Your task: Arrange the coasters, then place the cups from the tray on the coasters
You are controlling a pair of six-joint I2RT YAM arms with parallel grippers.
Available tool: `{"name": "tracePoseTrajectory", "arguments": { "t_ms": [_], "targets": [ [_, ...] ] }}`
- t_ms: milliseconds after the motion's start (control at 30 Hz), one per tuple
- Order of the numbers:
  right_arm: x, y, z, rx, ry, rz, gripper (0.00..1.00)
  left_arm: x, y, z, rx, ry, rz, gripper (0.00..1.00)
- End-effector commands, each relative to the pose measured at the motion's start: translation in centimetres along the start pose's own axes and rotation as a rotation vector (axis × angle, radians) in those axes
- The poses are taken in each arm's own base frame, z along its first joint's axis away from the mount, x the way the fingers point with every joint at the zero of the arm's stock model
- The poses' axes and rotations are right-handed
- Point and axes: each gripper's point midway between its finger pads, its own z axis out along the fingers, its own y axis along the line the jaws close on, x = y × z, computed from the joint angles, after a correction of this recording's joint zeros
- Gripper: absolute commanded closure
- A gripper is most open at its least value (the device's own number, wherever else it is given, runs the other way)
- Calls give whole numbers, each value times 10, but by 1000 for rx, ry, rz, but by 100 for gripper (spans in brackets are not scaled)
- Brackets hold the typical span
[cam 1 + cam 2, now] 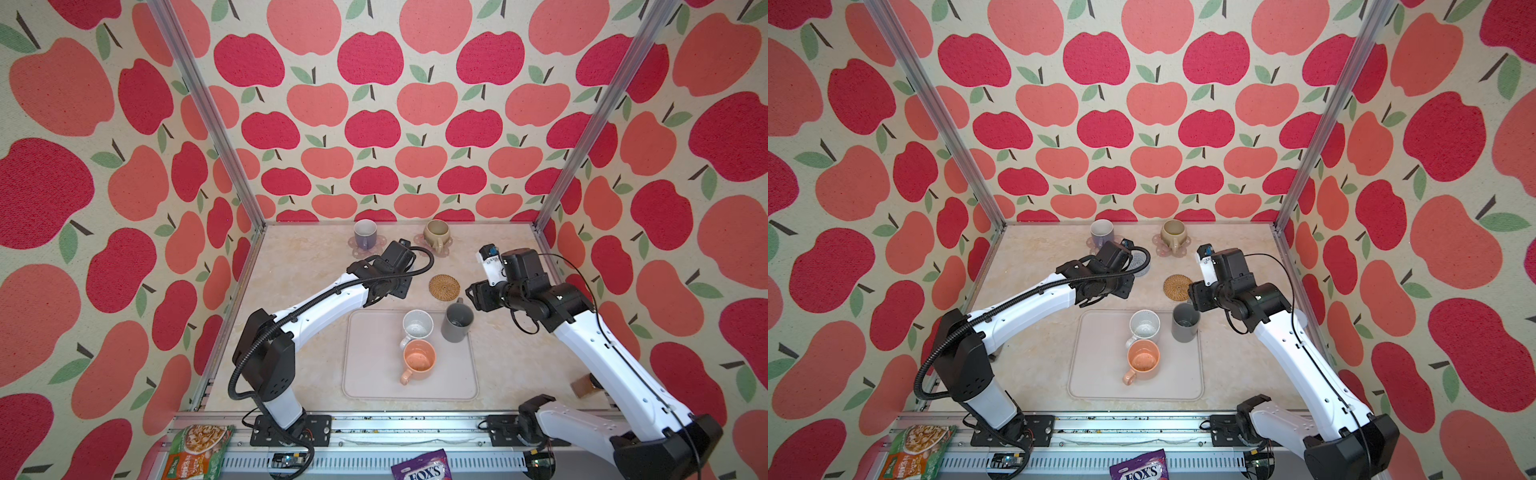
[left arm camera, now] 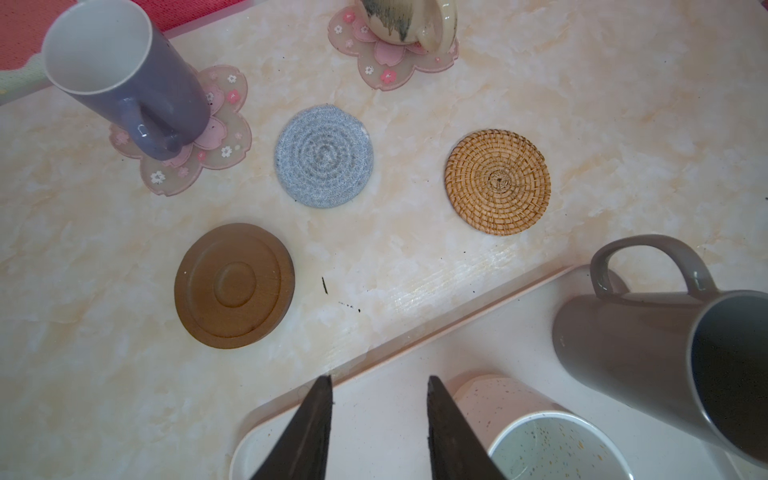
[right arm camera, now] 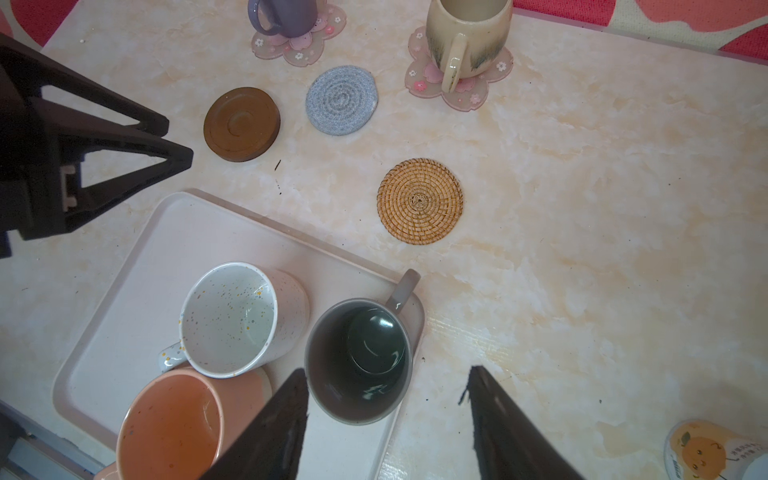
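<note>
Apple-print fabric walls [image 1: 374,104] in red and coral, framed by slanting aluminium posts [image 1: 208,116], close in three sides of a cream marble-pattern bench [image 1: 299,266]. A white-and-black left arm [image 1: 320,301] and right arm [image 1: 602,357] reach in from a metal front rail [image 1: 374,432].

A large pale off-white rounded-rectangle tray [image 1: 365,374] lies at the bench's near middle, carrying three cups. A tall dark grey mug [image 1: 456,326] stands on its far right corner, with a white speckled mug [image 1: 417,326] beside it and a peach-orange mug [image 1: 419,360] just in front.

The right claw [image 3: 388,370] hovers over the dark grey mug, fingers spread wide and gripping nothing. The left claw [image 2: 379,378] hangs near the tray's far edge, partly open and empty.

At the back of the bench, a lavender-grey mug [image 1: 365,235] stands on a pink flower-shaped coaster [image 2: 224,124]. A beige-olive mug [image 1: 436,235] stands on a second pink flower-shaped coaster [image 2: 386,70].

Three coasters lie bare between those and the tray, all apart from one another: a woven rattan round coaster [image 1: 444,286], a blue-grey crocheted round coaster [image 2: 324,156] and a dark brown disc coaster [image 2: 235,284].

A green snack packet [image 1: 199,449] and a purple FOX'S sweets bag [image 1: 422,467] rest on the rail.
</note>
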Motion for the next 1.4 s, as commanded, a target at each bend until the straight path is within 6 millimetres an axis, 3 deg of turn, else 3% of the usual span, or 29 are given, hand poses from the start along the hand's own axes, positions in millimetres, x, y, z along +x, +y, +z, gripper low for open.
{"name": "tracePoseTrajectory", "arguments": {
  "t_ms": [0, 300, 500, 733, 1033, 1367],
  "targets": [
    [1, 1, -2, -11, -8, -16, 36, -12, -1, 1, 9, -26, 8, 60],
    [3, -3, -4, 10, -3, -34, 36, -15, -2, -1, 19, -31, 7, 60],
    [-3, 0, 7, -14, -2, -33, 36, -12, 3, -8, 11, -28, 5, 60],
    [-10, 3, 30, -39, 38, -20, 36, -1, 12, -11, 20, -25, -33, 60],
    [-9, 5, 69, -53, 138, -30, 37, 8, 12, 0, 55, 7, -42, 60],
    [14, -3, 119, 11, 375, -100, 40, 19, 15, 15, 72, 50, -53, 60]
  ]
}}
